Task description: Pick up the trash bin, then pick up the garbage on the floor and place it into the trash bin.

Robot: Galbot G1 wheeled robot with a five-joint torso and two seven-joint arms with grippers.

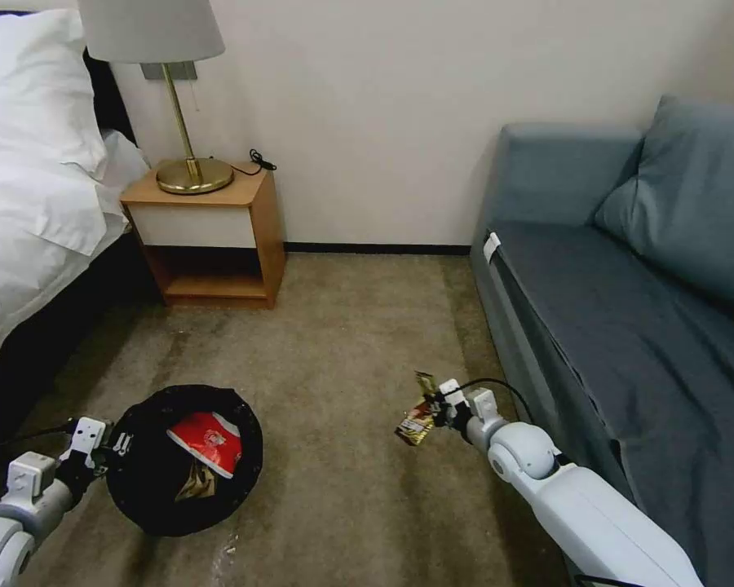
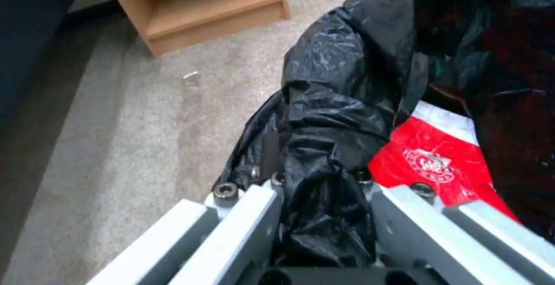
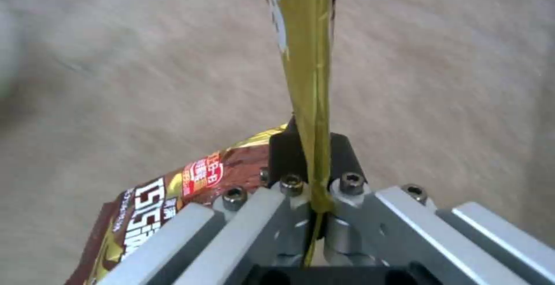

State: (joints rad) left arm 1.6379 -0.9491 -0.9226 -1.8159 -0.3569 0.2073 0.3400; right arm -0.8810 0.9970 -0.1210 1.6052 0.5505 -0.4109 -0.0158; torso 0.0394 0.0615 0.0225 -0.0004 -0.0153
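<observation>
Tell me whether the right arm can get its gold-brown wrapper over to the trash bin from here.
Probably yes: only bare carpet lies between the right gripper, shut on the gold-brown wrapper, and the trash bin held by the left gripper.

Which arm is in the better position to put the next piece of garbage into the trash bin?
The right. The right gripper is shut on the gold-brown wrapper, off the floor. The left gripper is shut on the rim of the trash bin.

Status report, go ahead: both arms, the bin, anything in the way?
Left gripper clamps trash bin rim. Right gripper pinches gold-brown wrapper above carpet. Path looks clear.
</observation>
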